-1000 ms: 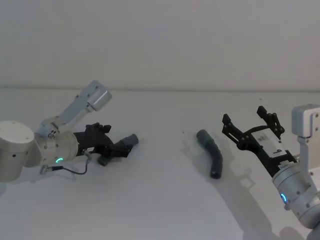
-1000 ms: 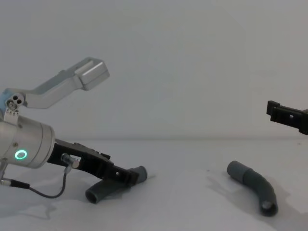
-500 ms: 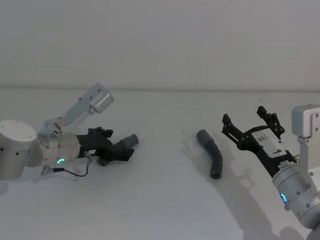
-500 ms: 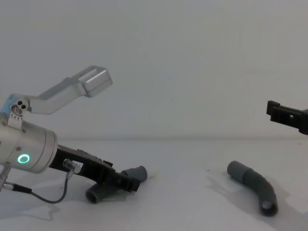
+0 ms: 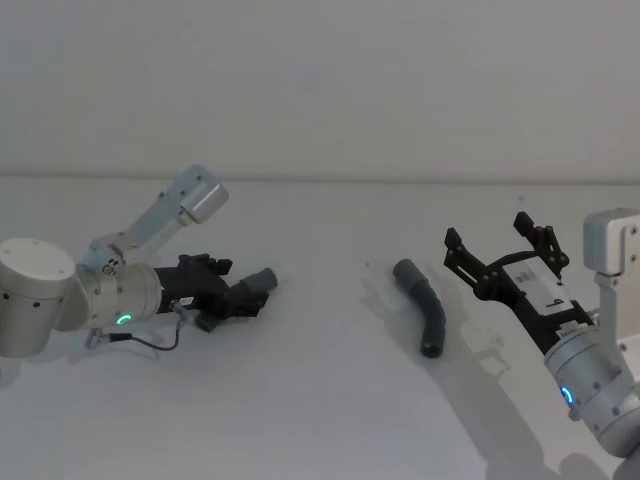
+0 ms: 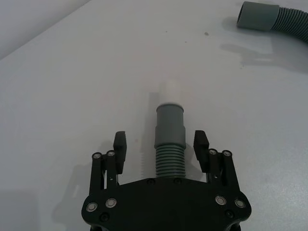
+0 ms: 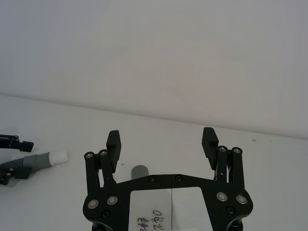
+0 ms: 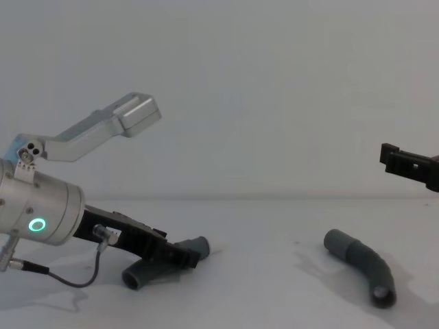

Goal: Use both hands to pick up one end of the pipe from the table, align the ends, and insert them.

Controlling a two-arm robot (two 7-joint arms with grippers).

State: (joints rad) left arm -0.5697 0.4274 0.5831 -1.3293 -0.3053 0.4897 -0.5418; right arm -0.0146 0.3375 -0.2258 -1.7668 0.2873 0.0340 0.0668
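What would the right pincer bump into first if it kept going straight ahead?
Probably nothing soon. The right pincer hangs open, and the hose end peeks out just under it, likely too low to hit. Past that come table and wall.

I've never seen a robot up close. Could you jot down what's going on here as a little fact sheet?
Left gripper: low over the table, jaws open astride the white-tipped hose piece
Right gripper: raised, jaws open, empty
Plain hose piece: lying on the table, untouched
Ends joined: no
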